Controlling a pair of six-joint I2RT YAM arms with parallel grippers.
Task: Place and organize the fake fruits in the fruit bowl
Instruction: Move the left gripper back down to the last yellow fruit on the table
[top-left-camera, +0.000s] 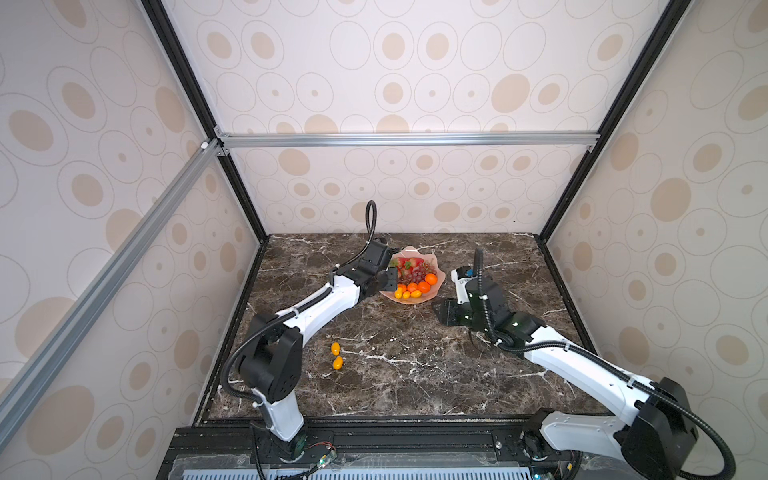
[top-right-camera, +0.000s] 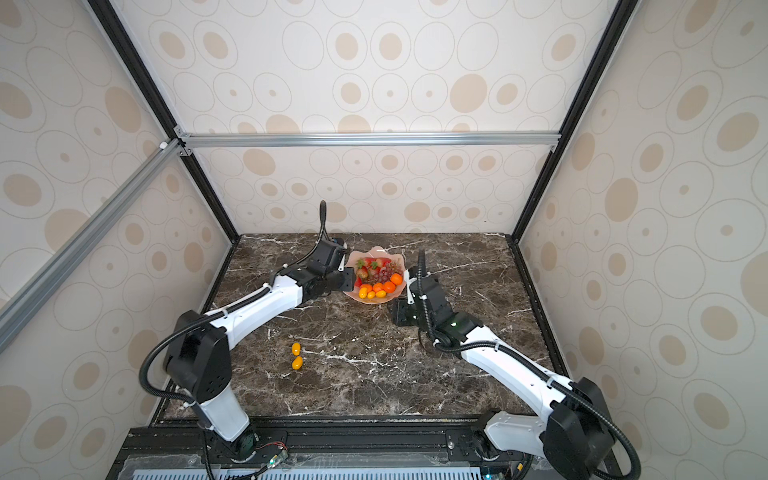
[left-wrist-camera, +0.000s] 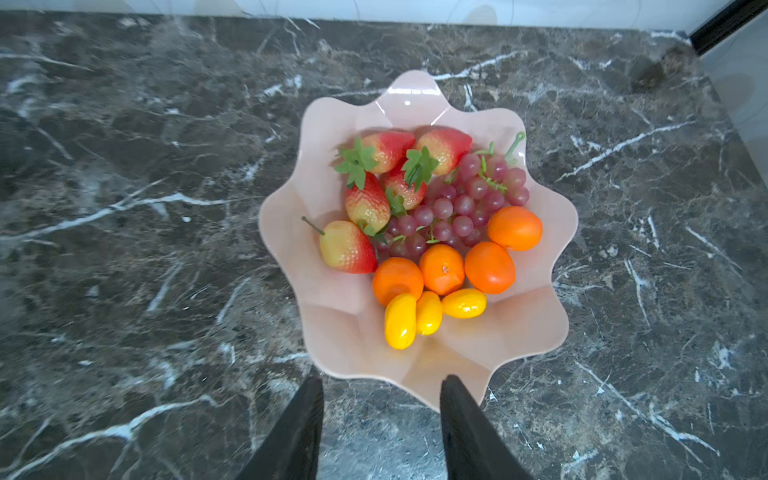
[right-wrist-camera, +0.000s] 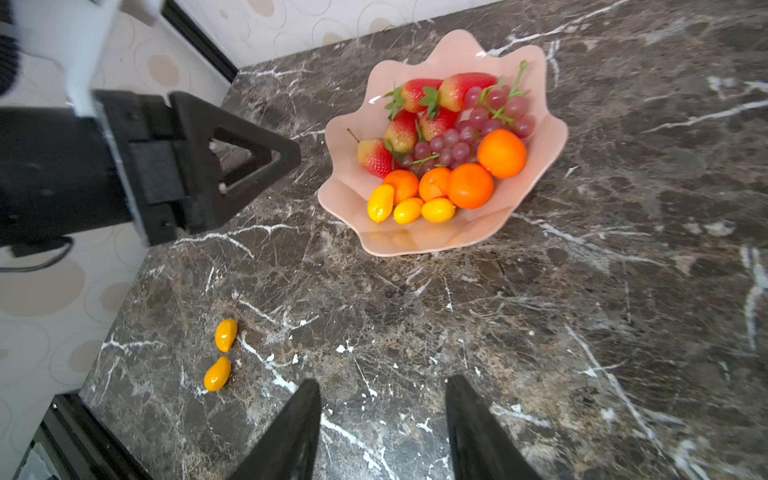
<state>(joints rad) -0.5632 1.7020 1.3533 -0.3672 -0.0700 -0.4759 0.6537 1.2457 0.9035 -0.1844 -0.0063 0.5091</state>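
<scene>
Pink and glossy, the fruit bowl sits toward 12 o'clock on the marble table. In a top view the strawberries fill its 11 o'clock side and the grape bunch the middle. The tangerines run from 3 to 5 o'clock, and three yellow ovals lie at 6 o'clock. Two loose ovals lie nearly touching on the table, at 7 o'clock from the bowl, beside the left arm's base.

The step in hand looks like fetching those two. To do it well, I would lift clear of the scalloped rim before swinging away and take one oval at a time. Coming straight down and closing across the short axis should help, since they are slick and likely to roll. Closing on one could nudge its neighbour. Setting each beside the ovals at 6 o'clock would keep like with like.

The left arm stretches diagonally from 7 o'clock, wrist tipped down. The left fingers are at the bowl's 9 o'clock rim, moderately apart with nothing between them. The right arm reaches in from 5 o'clock with its wrist folded low. The right fingers are at the bowl's 4 o'clock, clear of it, likewise apart and empty.
</scene>
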